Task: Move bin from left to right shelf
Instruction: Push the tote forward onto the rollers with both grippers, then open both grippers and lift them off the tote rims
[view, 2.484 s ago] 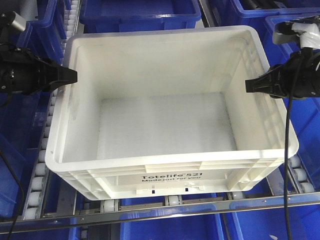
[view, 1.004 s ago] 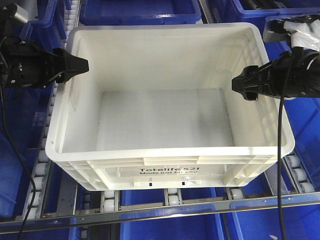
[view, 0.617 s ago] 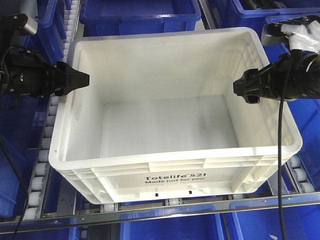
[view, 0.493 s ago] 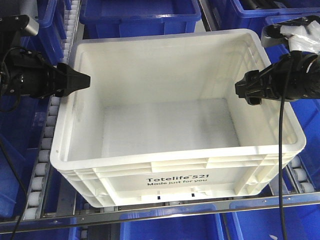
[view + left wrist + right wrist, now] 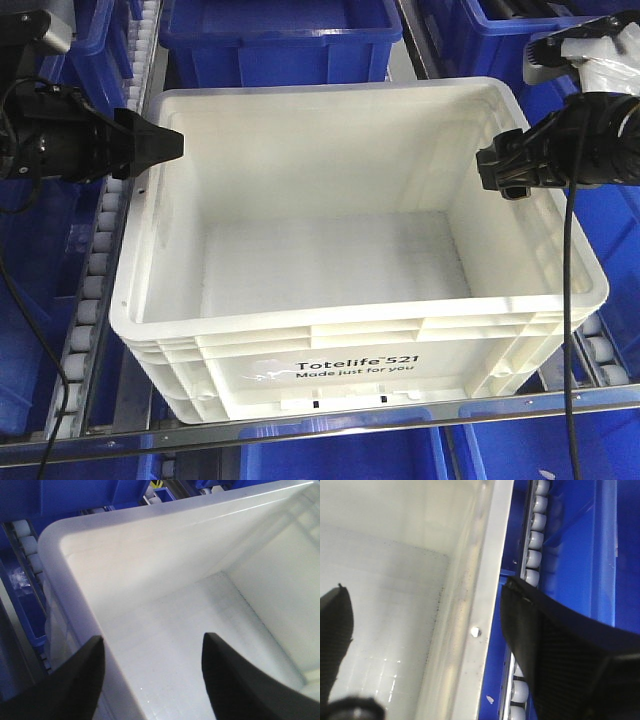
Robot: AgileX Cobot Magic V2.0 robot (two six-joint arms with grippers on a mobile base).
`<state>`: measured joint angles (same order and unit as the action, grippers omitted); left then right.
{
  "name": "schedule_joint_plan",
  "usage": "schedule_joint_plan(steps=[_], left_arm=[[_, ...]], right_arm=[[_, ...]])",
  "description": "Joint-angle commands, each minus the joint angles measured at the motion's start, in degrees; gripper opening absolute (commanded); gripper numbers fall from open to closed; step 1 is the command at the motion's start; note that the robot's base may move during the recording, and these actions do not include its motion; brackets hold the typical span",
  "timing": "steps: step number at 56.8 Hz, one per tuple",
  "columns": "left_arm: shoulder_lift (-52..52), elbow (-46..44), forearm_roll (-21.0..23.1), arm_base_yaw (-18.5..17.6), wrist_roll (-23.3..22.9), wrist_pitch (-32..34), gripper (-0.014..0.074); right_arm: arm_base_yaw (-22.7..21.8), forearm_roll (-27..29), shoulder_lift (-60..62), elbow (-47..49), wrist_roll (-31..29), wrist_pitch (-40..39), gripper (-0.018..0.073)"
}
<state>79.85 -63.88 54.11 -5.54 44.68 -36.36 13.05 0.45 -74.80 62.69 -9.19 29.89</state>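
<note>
A: Start at your left. Where is the left tool (image 5: 160,146) now?

B: Its tip reaches over the left rim of the bin (image 5: 340,345). In your left wrist view the two fingers (image 5: 65,680) stand apart, one outside the wall and one inside, so it straddles the rim. It is letting go.

A: What has changed in the middle?

B: The bin has slid toward you over the last couple of seconds. Its printed front wall now sits lower in the front view and covers more of the roller track (image 5: 85,300), close to the front rail (image 5: 330,425). It is on the rollers, among the blue bins (image 5: 280,25).

A: And your right?

B: The right tool (image 5: 497,170) is still over the right rim. Its fingers (image 5: 555,645) are also apart, either side of the wall; it is letting go too.

A: So?

B: I judge you've set it down and are letting go, with the lift and carry done.
</note>
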Motion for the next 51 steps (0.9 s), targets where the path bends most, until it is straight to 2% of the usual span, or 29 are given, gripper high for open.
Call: schedule_joint_plan(steps=[1,11,15,22,39,47,51], left_arm=[[-2.1,-1.9,2.7,-0.3,0.1,1.9,0.0409],[-2.1,-1.9,2.8,-0.3,0.1,2.0,0.0409],[-2.1,-1.9,2.7,-0.3,0.1,1.8,0.0409],[-2.1,-1.9,2.9,-0.3,-0.3,5.1,0.0409],[-2.6,-1.9,2.7,-0.3,-1.3,4.2,0.0409],[-5.3,0.1,3.5,-0.3,2.0,4.8,0.0409],[-7.5,2.6,5.4,-0.3,3.8,6.1,0.0409]], right_arm=[[0.1,-1.0,1.8,2.0,-0.6,-4.4,0.0554],[0.1,-0.9,1.8,2.0,-0.3,-7.3,0.0554],[0.1,1.7,1.8,2.0,1.8,-9.8,0.0554],[0.1,2.5,1.8,2.0,1.9,-9.8,0.0554],[0.1,2.8,2.0,2.0,2.0,-7.5,0.0554],[0.2,3.5,4.1,1.8,2.2,-8.6,0.0554],[0.2,3.5,5.1,1.8,2.2,-10.0,0.0549]])
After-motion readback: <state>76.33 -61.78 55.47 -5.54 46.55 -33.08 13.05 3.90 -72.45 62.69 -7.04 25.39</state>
